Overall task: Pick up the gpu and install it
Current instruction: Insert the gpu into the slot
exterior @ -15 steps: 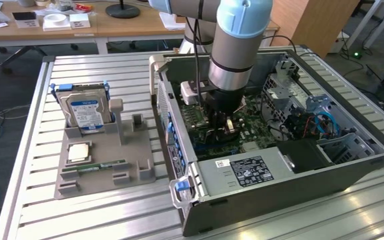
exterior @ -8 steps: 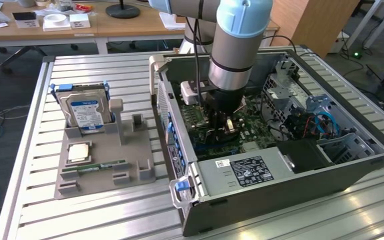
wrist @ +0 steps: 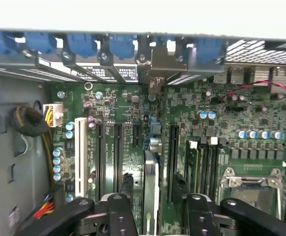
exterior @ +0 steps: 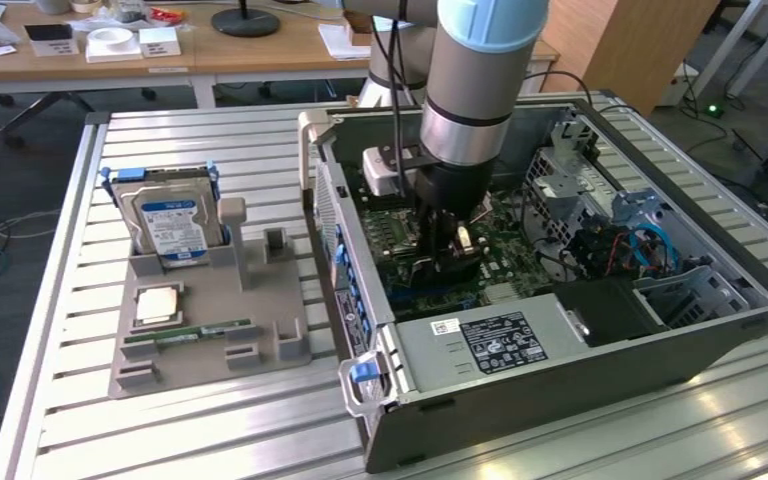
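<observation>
My gripper (exterior: 446,248) reaches down into the open computer case (exterior: 544,360), over the green motherboard (wrist: 118,108). In the wrist view the gpu (wrist: 151,169) shows edge-on as a thin upright card between my two black fingers (wrist: 127,186), and my gripper (wrist: 152,187) is open. The card runs toward the case's rear wall, where its silver bracket (wrist: 158,61) meets the row of blue slot clips (wrist: 81,45). It stands in line with the long black expansion slots (wrist: 117,147). I cannot tell whether its lower edge is seated in a slot.
A grey parts holder (exterior: 211,350) stands at the exterior view's left with a hard drive (exterior: 171,225), a CPU (exterior: 157,303) and a green RAM stick (exterior: 207,329). Inside the case are the power supply (exterior: 491,345), the drive cage with blue cables (exterior: 644,245) and the CPU socket (wrist: 253,184).
</observation>
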